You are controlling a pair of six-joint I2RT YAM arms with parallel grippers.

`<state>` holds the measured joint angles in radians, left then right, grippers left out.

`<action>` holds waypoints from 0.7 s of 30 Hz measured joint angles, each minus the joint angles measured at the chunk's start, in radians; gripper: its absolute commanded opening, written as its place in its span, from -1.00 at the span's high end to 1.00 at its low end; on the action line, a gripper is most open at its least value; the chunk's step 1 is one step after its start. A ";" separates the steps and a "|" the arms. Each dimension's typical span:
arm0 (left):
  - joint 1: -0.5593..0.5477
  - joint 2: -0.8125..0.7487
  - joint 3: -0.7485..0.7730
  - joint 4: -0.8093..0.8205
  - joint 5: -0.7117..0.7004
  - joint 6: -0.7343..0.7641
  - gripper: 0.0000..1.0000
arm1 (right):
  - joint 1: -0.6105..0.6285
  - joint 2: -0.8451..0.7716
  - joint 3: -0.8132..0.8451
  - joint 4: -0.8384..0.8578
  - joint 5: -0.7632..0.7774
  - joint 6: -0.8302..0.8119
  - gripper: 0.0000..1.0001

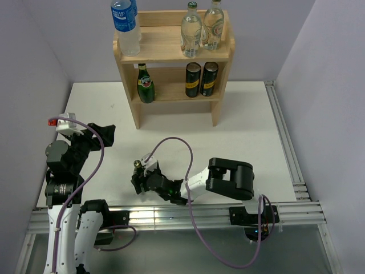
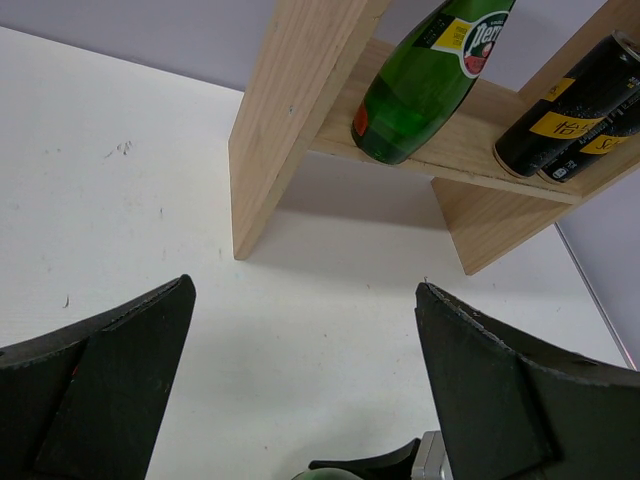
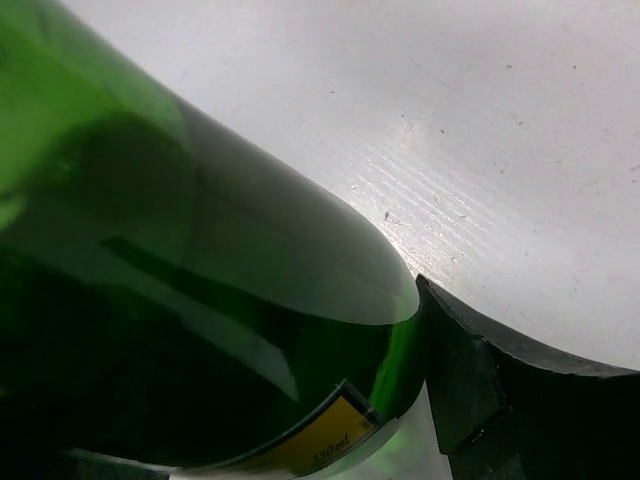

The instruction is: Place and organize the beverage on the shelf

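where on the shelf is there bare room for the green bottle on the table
Bare gaps: on the lower tier between the green bottle and the two cans; on the top tier between the water bottle and the clear bottles. Both tiers' right ends are crowded.

This was a robotics lab's test cell; a plain white tabletop [image 1: 245, 120] sat boxed in by bare pale-grey partition walls [image 1: 34, 45]; silver aluminium extrusion rails [image 1: 171, 216] edged its near and right sides; thin purple cables [image 1: 171, 138] looped off two black-and-white robot arms [image 1: 228, 178] bolted there; a small light-wood two-tier rack [image 1: 161, 41] stood at the back.
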<state>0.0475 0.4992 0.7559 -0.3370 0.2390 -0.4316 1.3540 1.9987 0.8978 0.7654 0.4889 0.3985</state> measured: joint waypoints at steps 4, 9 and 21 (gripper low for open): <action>0.000 0.000 0.000 0.000 0.000 0.000 -0.99 | 0.000 0.000 0.000 0.000 0.001 -0.003 0.16; 0.000 0.000 0.000 0.000 0.000 0.000 -0.99 | 0.000 -0.018 0.000 -0.040 0.020 -0.011 0.31; 0.000 0.000 0.000 0.000 0.000 0.000 -0.99 | -0.035 -0.258 0.048 -0.393 0.117 -0.119 1.00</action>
<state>0.0475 0.4988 0.7559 -0.3370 0.2386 -0.4316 1.3190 1.7409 0.9455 0.3725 0.6056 0.2790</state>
